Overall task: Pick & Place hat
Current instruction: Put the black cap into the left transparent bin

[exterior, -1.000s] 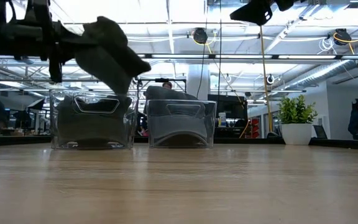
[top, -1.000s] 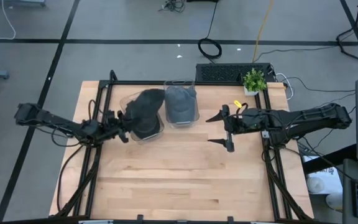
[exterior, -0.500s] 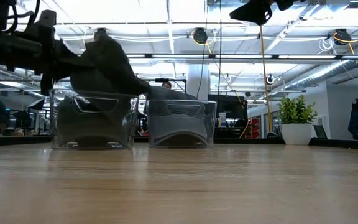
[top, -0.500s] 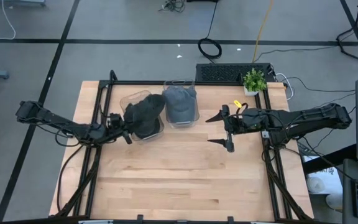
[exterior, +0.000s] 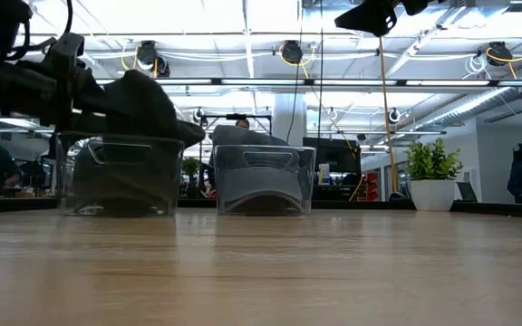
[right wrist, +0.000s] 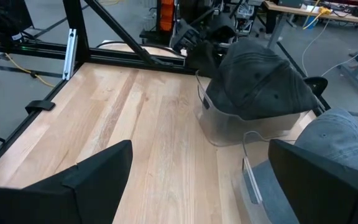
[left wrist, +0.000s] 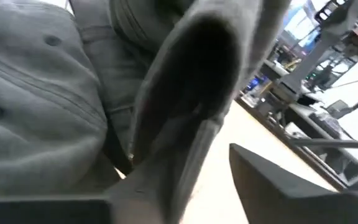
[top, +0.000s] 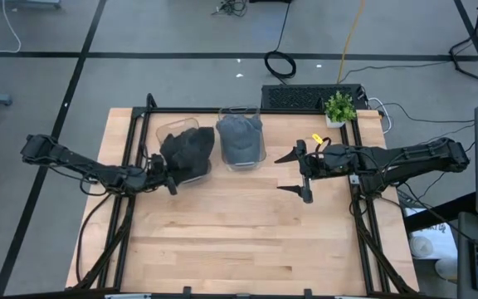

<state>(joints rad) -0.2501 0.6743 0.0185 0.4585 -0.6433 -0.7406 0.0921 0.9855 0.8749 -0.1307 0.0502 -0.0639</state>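
The dark grey hat point(top: 187, 154) sits crown-up in the left clear bin point(top: 173, 131), its top above the rim point(exterior: 143, 104). My left gripper point(top: 164, 176) is level at the bin's near left side, open, with the hat's brim edge point(left wrist: 185, 155) between its fingers. A lighter grey hat point(top: 239, 133) fills the second clear bin point(exterior: 265, 181). My right gripper point(top: 280, 174) hovers open above the table, right of the bins, touching nothing. My left gripper has the hat's brim edge point(left wrist: 191, 143) between its open fingers, coming level from the table's left. One finger point(left wrist: 272, 180) stands clear, with table showing between it and the cloth. Whether the other finger point(left wrist: 42, 208) touches the hat, I cannot tell.
The two bins stand side by side at the table's far middle. A potted plant point(top: 338, 108) sits at the far right corner, with a keyboard point(top: 309, 97) just beyond the far edge. Bare wood point(top: 239, 232) covers the near half. Black frame rails run along the sides.
My left gripper has come down and drawn slightly toward the table's near left. The dark hat, held up over the bin a second ago, has sunk into it and bunched up. The left bin has slid a little toward the table's left, away from the second bin.
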